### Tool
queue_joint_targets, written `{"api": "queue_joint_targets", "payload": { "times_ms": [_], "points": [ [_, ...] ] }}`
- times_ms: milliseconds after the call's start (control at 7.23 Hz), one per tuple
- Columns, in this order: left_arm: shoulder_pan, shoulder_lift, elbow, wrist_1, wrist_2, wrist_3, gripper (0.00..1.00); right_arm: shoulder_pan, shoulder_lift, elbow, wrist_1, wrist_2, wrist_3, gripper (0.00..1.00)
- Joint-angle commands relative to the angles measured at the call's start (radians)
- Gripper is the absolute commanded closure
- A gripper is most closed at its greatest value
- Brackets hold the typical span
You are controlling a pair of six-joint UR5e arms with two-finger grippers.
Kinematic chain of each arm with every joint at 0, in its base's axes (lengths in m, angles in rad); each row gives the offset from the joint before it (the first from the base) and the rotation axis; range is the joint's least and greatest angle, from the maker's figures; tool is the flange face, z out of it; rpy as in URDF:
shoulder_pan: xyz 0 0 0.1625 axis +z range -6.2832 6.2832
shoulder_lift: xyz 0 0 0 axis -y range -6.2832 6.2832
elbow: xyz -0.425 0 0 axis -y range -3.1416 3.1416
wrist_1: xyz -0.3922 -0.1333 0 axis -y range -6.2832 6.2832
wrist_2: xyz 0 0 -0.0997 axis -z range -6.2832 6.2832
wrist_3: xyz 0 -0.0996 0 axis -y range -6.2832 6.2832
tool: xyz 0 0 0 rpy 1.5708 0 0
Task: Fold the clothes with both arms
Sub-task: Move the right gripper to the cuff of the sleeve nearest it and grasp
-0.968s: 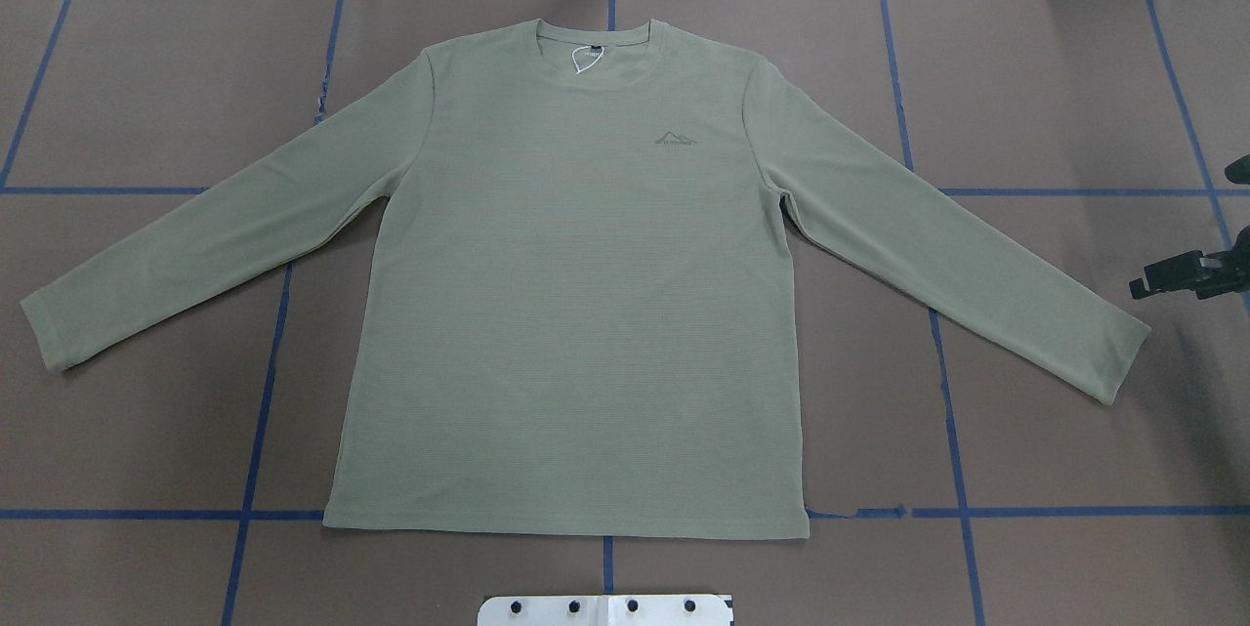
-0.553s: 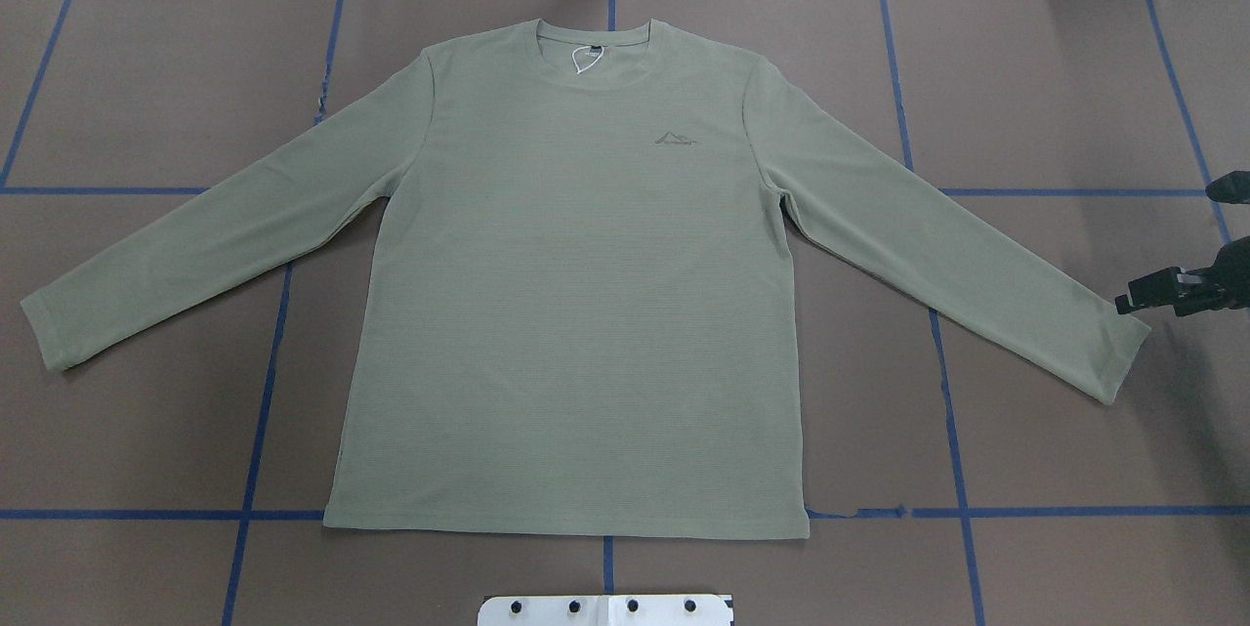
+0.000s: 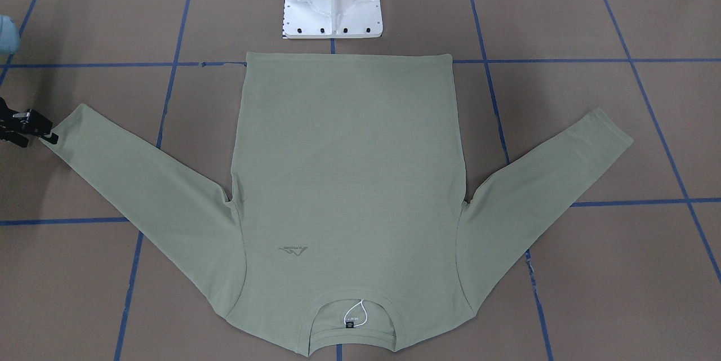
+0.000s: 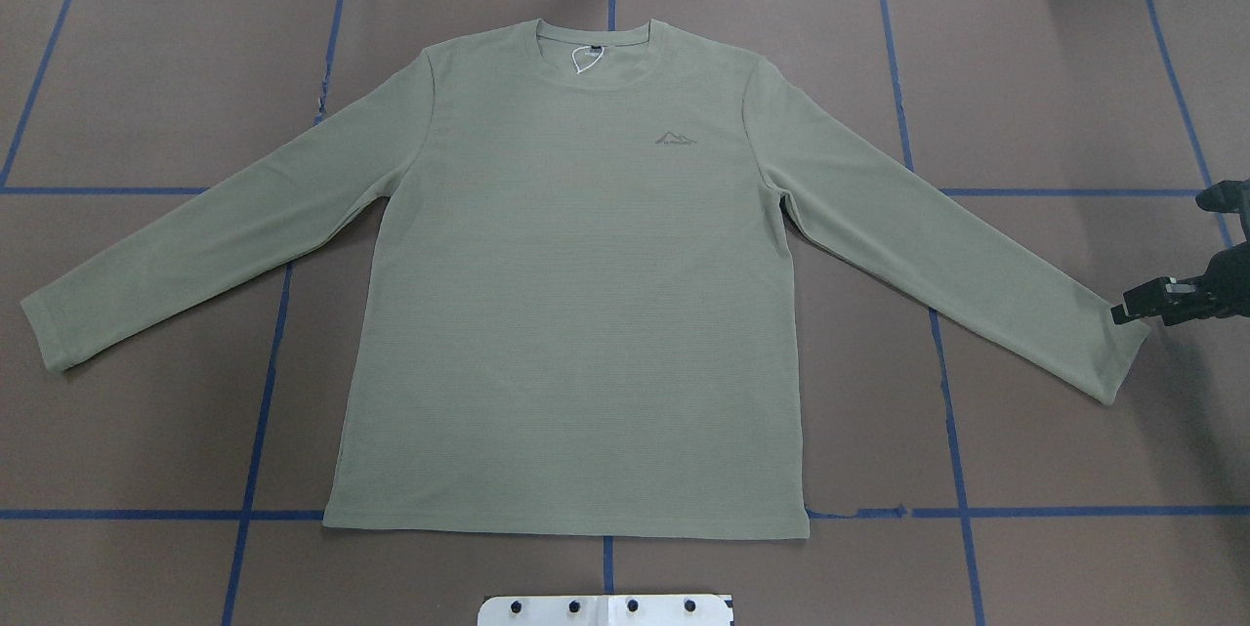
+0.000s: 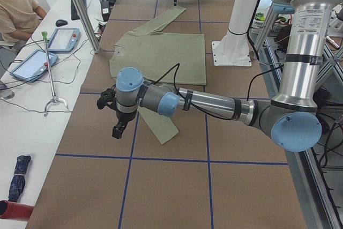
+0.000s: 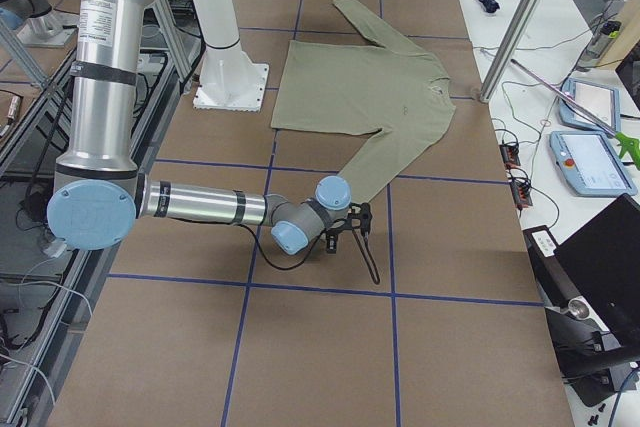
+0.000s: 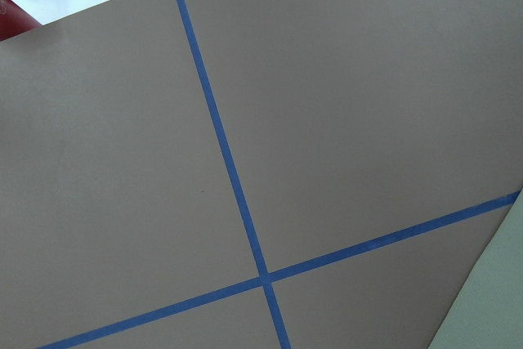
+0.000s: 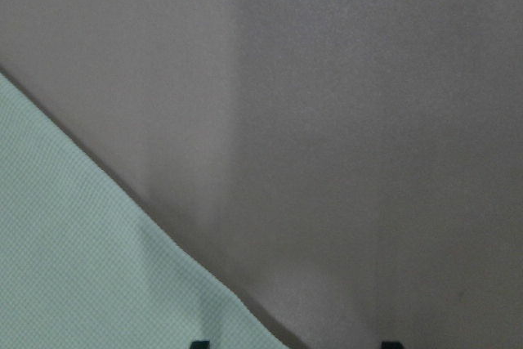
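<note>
Sage shirt (image 4: 586, 313) cuff (image 4: 1123, 362) at wide right end effector (image 4: 1128, 312); left end effector (image 5: 117, 130): empty, above the table, cannot tell if open.

Even, diffuse light from above falls on the shirt (image 4: 586, 313), leaving only thin, soft shadows along its edges and no glare. Beyond the shirt's cuff on the robot's right, a broad dim shadow spreads over the table (image 4: 1074, 69). The right wrist view at that cuff is blurred and out of focus, while the left wrist view is sharp.
</note>
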Motion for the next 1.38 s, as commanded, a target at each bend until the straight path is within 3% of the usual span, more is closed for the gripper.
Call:
{"api": "queue_joint_targets", "payload": {
  "times_ms": [0, 138, 277, 415, 692, 1107, 1245],
  "points": [
    [0.0, 0.0, 0.0, -0.001, 0.0, 0.0, 0.0, -0.007, 0.0, -0.004, 0.002, 0.0, 0.002, 0.52],
    [0.0, 0.0, 0.0, -0.001, 0.0, 0.0, 0.0, -0.007, 0.0, -0.004, 0.002, 0.002, 0.0, 0.85],
    [0.0, 0.0, -0.003, -0.001, 0.0, 0.0, 0.0, -0.008, 0.0, -0.005, 0.002, 0.002, 0.0, 0.95],
    [0.0, 0.002, -0.006, -0.001, 0.002, 0.0, 0.0, -0.007, 0.0, -0.004, 0.002, 0.002, -0.001, 1.0],
    [0.0, 0.0, -0.009, 0.001, 0.0, -0.002, 0.0, -0.005, -0.01, 0.028, 0.026, 0.041, 0.021, 1.0],
    [0.0, 0.008, -0.02, 0.001, 0.0, -0.002, 0.0, -0.008, 0.011, 0.206, 0.022, 0.045, 0.237, 1.0],
    [0.0, 0.008, -0.022, 0.001, -0.002, -0.002, 0.0, -0.01, 0.095, 0.225, 0.011, 0.043, 0.368, 1.0]
  ]
}}
